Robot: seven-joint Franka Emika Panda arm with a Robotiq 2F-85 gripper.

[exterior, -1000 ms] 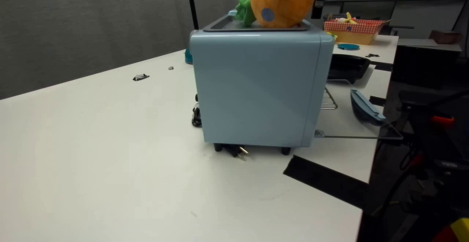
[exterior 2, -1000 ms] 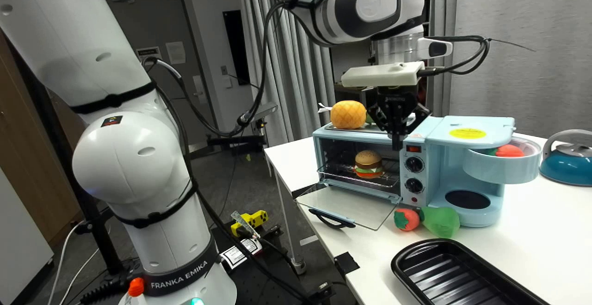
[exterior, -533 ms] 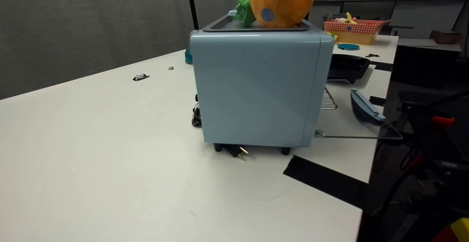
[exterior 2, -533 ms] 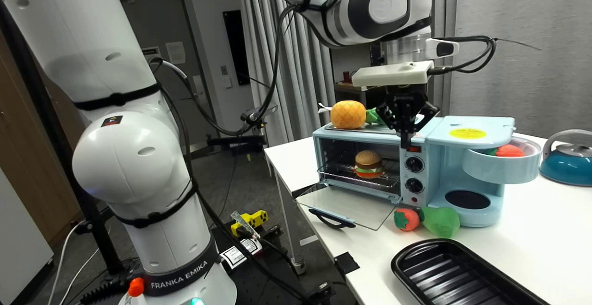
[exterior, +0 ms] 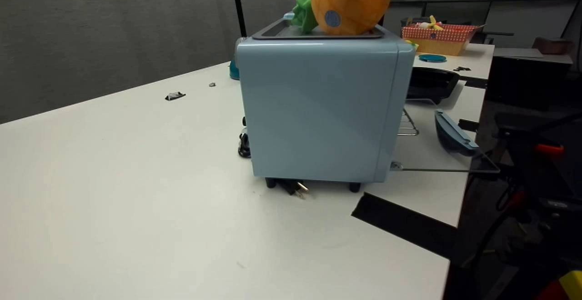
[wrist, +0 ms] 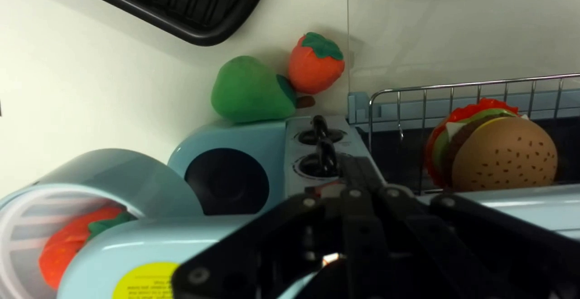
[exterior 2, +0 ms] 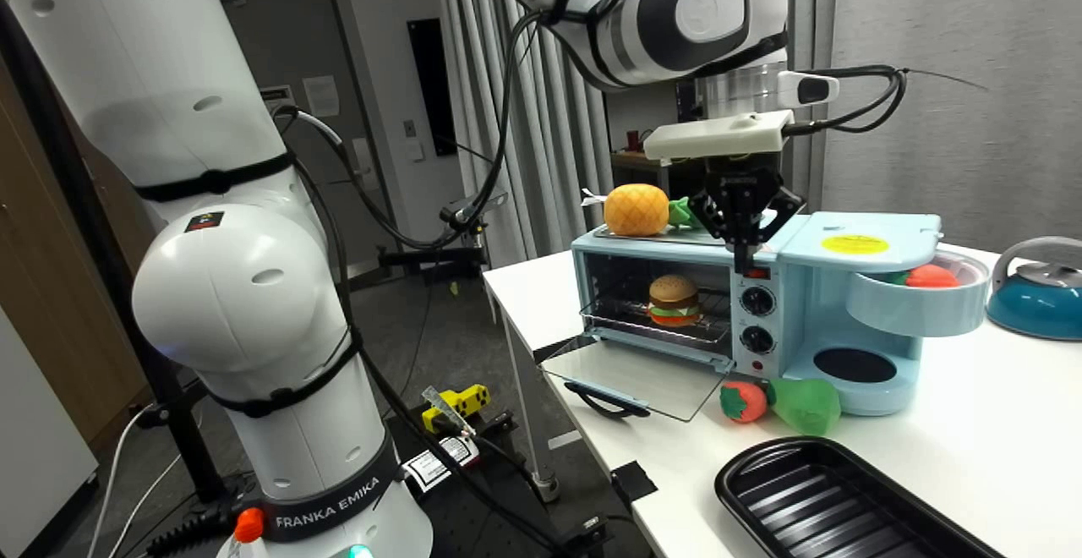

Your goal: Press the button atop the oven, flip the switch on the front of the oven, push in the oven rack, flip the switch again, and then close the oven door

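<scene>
The light blue oven (exterior 2: 811, 304) stands on the table; its plain side (exterior: 323, 109) fills the middle of an exterior view. Its glass door (exterior 2: 647, 372) is folded down flat. The wire rack (exterior 2: 613, 320) juts from the cavity under a toy burger (exterior 2: 674, 300). Pointing down, my gripper (exterior 2: 743, 264) is shut with nothing between its fingers, at the upper left of the control panel. In the wrist view its fingertips (wrist: 362, 165) overlap the panel beside the upper knob (wrist: 317, 165). A red switch (exterior 2: 757, 273) is partly covered. I cannot make out the top button.
A toy pineapple (exterior 2: 636, 210) lies on a grey tray (exterior: 273, 31) atop the oven. A toy strawberry (exterior 2: 744, 402) and a green toy (exterior 2: 803, 406) sit before the panel. A black pan (exterior 2: 845, 499) is nearer the table's front. A teal kettle (exterior 2: 1035, 300) stands beside the oven.
The gripper has shifted from the right edge of the oven opening sideways to the control panel. Over the last half second it has hardly moved. Door, rack and burger look unchanged.
</scene>
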